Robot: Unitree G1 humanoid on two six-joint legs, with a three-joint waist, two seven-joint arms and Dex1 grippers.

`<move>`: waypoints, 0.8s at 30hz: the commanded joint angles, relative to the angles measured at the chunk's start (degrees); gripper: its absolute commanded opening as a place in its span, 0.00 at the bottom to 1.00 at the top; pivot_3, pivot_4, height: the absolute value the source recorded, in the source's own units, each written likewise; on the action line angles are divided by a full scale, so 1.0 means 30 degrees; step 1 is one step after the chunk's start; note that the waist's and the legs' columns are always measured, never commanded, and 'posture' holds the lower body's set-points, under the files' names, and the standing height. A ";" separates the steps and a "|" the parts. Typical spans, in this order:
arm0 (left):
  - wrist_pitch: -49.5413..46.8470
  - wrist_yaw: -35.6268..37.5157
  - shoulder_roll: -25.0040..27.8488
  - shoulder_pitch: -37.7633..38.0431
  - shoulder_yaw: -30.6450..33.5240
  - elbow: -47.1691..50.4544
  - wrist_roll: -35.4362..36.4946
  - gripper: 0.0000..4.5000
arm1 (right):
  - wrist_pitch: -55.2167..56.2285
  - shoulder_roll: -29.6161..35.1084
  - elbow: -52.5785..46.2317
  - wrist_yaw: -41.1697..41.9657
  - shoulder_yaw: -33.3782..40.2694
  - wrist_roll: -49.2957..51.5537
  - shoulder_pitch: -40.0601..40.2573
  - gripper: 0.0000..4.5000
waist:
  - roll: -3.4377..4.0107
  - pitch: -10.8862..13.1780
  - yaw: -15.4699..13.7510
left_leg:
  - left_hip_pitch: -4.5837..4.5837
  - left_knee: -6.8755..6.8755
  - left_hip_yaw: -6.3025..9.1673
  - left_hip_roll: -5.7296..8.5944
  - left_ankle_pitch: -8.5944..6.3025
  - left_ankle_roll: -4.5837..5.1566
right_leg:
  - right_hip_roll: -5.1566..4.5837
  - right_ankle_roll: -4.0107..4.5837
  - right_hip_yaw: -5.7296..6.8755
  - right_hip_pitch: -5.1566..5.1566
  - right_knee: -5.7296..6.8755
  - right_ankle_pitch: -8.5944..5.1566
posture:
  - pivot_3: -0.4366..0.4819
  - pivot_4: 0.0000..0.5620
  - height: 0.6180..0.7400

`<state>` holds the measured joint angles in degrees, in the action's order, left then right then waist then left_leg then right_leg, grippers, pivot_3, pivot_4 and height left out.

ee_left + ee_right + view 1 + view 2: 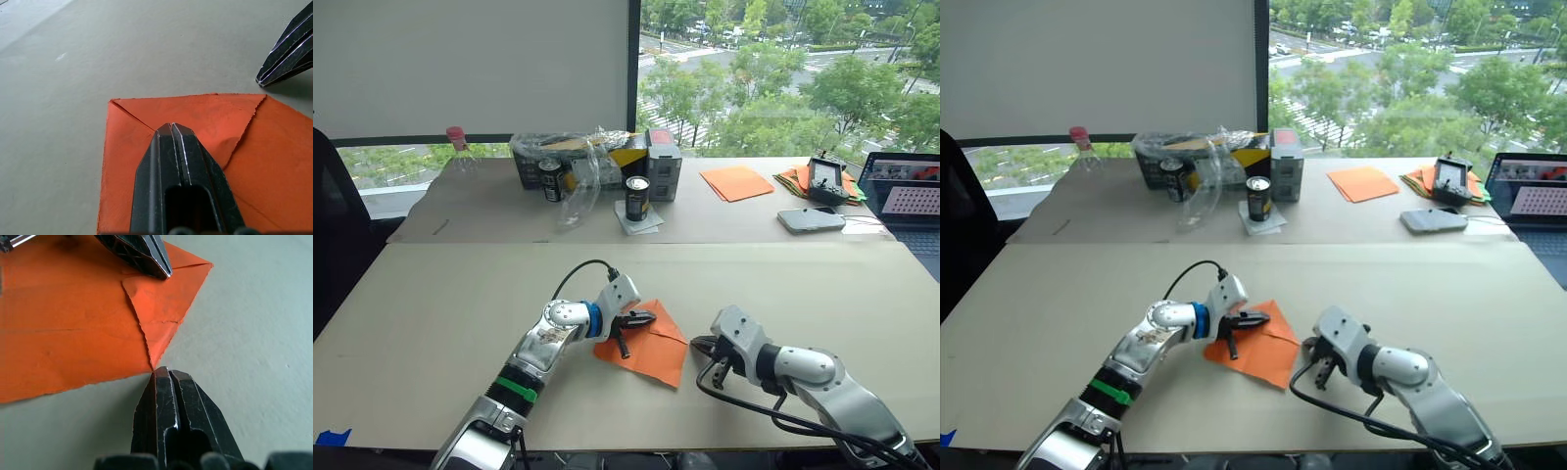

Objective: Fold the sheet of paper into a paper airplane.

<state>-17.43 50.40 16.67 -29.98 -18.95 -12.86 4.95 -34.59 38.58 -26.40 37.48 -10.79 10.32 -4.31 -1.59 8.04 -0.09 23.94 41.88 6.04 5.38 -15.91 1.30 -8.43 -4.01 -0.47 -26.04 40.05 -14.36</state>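
Observation:
The sheet of paper (651, 351), bright orange, lies flat on the near table between my two arms. One corner is folded over into a triangular flap (156, 308). My left gripper (644, 318) is shut, its joined tips (171, 128) resting on top of the sheet by the flap's crease. My right gripper (699, 345) is shut too; its tips (164, 373) sit on the table, touching the flap's pointed end at the sheet's edge. The left gripper (142, 254) also appears in the right wrist view, and the right gripper (288, 49) in the left wrist view.
On the far table stand two dark cans (637, 197), a plastic bag over a box (570, 157), smooth orange sheets (736, 182), a multicoloured paper pile (796, 179), a phone (811, 219) and a laptop (903, 188). A seam (460, 243) separates the two tables.

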 commanded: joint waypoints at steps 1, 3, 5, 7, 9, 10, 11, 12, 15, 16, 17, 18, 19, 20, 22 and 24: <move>-0.0072 -0.0187 0.0316 0.0303 0.0004 -0.0316 -0.0433 0.00 | 0.0875 -0.0052 0.0205 0.0540 -0.0267 -0.0189 -0.0471 0.00 | 0.0000 0.0000 0.0023 | 0.0000 0.0000 -0.0001 0.0002 -0.0001 0.0001 | 0.0000 0.0000 -0.0002 0.0000 -0.0002 0.0000 | 0.48 0.27 0.43; -0.0482 -0.0442 0.0202 0.0388 0.0460 -0.0217 -0.0091 0.00 | 0.1391 0.0112 0.0525 0.0601 -0.0439 -0.0739 -0.0830 0.00 | 0.0001 0.0000 0.0043 | 0.0000 0.0000 -0.0002 0.0003 0.0000 0.0001 | 0.0000 0.0001 -0.0005 -0.0001 0.0001 0.0001 | 0.48 0.27 0.43; -0.0452 -0.0486 0.0280 0.0371 0.0672 -0.0184 -0.0020 0.00 | 0.1691 0.0332 0.0890 0.0665 -0.0342 -0.1119 -0.1350 0.00 | 0.0002 0.0000 0.0058 | -0.0001 0.0000 0.0001 0.0000 0.0001 -0.0001 | 0.0001 0.0001 -0.0001 -0.0006 0.0009 0.0000 | 0.48 0.27 0.43; -0.0459 -0.0491 0.0301 0.0411 0.0747 -0.0081 -0.0005 0.00 | 0.1198 0.1011 0.0562 0.1290 -0.0087 -0.0966 -0.1470 0.00 | 0.0002 0.0001 0.0031 | -0.0001 0.0001 -0.0001 0.0001 0.0001 -0.0002 | 0.0001 0.0001 -0.0002 -0.0008 0.0010 0.0001 | 0.48 0.27 0.43; -0.0547 -0.0508 0.0263 0.0488 0.0849 0.0050 0.0106 0.00 | -0.0696 0.1426 -0.0601 0.2119 0.0730 0.0685 -0.1170 0.00 | 0.0001 0.0001 -0.0001 | 0.0002 0.0000 0.0000 0.0006 0.0000 0.0000 | -0.0001 0.0000 -0.0001 -0.0007 0.0005 0.0000 | 0.48 0.27 0.43; -0.0546 -0.0497 0.0262 0.0517 0.0853 0.0078 0.0113 0.00 | -0.2049 0.1529 -0.1403 0.2584 0.1269 0.2019 -0.0849 0.00 | 0.0001 0.0001 -0.0031 | 0.0008 -0.0001 0.0002 0.0006 -0.0001 0.0002 | -0.0001 -0.0001 0.0002 -0.0009 0.0001 0.0000 | 0.48 0.27 0.43; -0.0544 -0.0482 0.0265 0.0534 0.0846 0.0093 0.0109 0.00 | -0.3333 0.1673 -0.2237 0.3050 0.1765 0.3365 -0.0394 0.00 | 0.0001 0.0001 -0.0078 | 0.0022 -0.0001 0.0004 0.0005 -0.0003 0.0005 | -0.0003 -0.0001 0.0002 -0.0017 0.0001 -0.0001 | 0.48 0.27 0.43; -0.0555 -0.0472 0.0274 0.0567 0.0845 0.0130 0.0117 0.00 | -0.4340 0.1889 -0.3094 0.3462 0.2129 0.4492 0.0084 0.00 | 0.0001 0.0001 -0.0132 | 0.0042 -0.0001 0.0010 0.0003 -0.0005 0.0007 | -0.0003 -0.0001 0.0006 -0.0031 -0.0001 -0.0001 | 0.48 0.27 0.43; -0.0579 -0.0501 0.0200 0.0639 0.0799 0.0146 0.0140 0.00 | -0.6265 0.1768 -0.5021 0.3648 0.2881 0.7127 0.1491 0.00 | 0.0000 0.0001 -0.0187 | 0.0059 -0.0001 0.0023 -0.0002 -0.0011 0.0016 | -0.0005 0.0001 0.0017 -0.0031 -0.0024 0.0000 | 0.48 0.27 0.43; -0.0597 -0.0468 0.0155 0.0647 0.0719 0.0158 0.0121 0.00 | -0.6412 0.1510 -0.5367 0.3298 0.2482 0.7253 0.2048 0.00 | 0.0000 0.0001 -0.0174 | 0.0058 0.0003 0.0025 -0.0002 -0.0011 0.0017 | -0.0006 0.0001 0.0017 -0.0024 -0.0027 0.0001 | 0.48 0.27 0.43; -0.0640 -0.0405 0.0135 0.0667 0.0663 0.0227 0.0134 0.00 | -0.6635 0.1260 -0.5563 0.2884 0.2186 0.7338 0.2424 0.00 | -0.0001 0.0001 -0.0173 | 0.0056 0.0006 0.0019 0.0000 -0.0011 0.0018 | -0.0010 0.0004 0.0007 -0.0024 -0.0030 0.0003 | 0.48 0.27 0.43; -0.0701 -0.0342 0.0124 0.0678 0.0630 0.0314 0.0173 0.00 | -0.6801 0.0986 -0.5681 0.2479 0.1977 0.7392 0.2705 0.00 | -0.0002 0.0001 -0.0177 | 0.0047 0.0011 0.0017 -0.0001 -0.0011 0.0018 | -0.0013 0.0004 0.0007 -0.0010 -0.0028 0.0003 | 0.48 0.27 0.43; -0.0751 -0.0300 0.0123 0.0671 0.0612 0.0370 0.0198 0.00 | -0.6945 0.0709 -0.5661 0.2036 0.1823 0.7339 0.2867 0.00 | -0.0001 0.0001 -0.0180 | 0.0047 0.0012 0.0019 -0.0001 -0.0010 0.0018 | -0.0013 0.0003 0.0010 -0.0007 -0.0029 0.0003 | 0.48 0.27 0.43; -0.0776 -0.0228 0.0157 0.0658 0.0605 0.0419 0.0222 0.00 | -0.7070 0.0570 -0.5531 0.1646 0.1616 0.7127 0.2926 0.00 | 0.0000 0.0001 -0.0181 | 0.0041 0.0014 0.0018 -0.0002 -0.0010 0.0018 | -0.0012 0.0002 0.0010 -0.0005 -0.0027 0.0003 | 0.48 0.27 0.43; -0.0854 -0.0098 0.0198 0.0631 0.0655 0.0499 0.0316 0.00 | -0.7237 0.0387 -0.5275 0.0996 0.1291 0.6798 0.2987 0.00 | 0.0000 0.0001 -0.0184 | 0.0040 0.0015 0.0017 0.0000 -0.0008 0.0018 | -0.0012 0.0001 0.0009 -0.0006 -0.0025 0.0003 | 0.48 0.27 0.43; -0.0951 0.0008 0.0219 0.0584 0.0748 0.0546 0.0422 0.00 | -0.7371 0.0233 -0.5011 0.0414 0.1114 0.6647 0.2954 0.00 | 0.0000 0.0001 -0.0192 | 0.0040 0.0016 0.0016 0.0002 -0.0008 0.0018 | -0.0012 0.0000 0.0009 -0.0006 -0.0027 0.0003 | 0.48 0.27 0.43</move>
<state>-19.33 49.77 16.91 -28.65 -16.37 -11.87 6.13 -55.73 39.63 -41.23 40.32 -7.35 30.52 4.91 -1.59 8.05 -0.67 24.06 41.93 6.08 5.39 -15.94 1.35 -8.47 -4.01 -0.45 -26.07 39.96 -14.35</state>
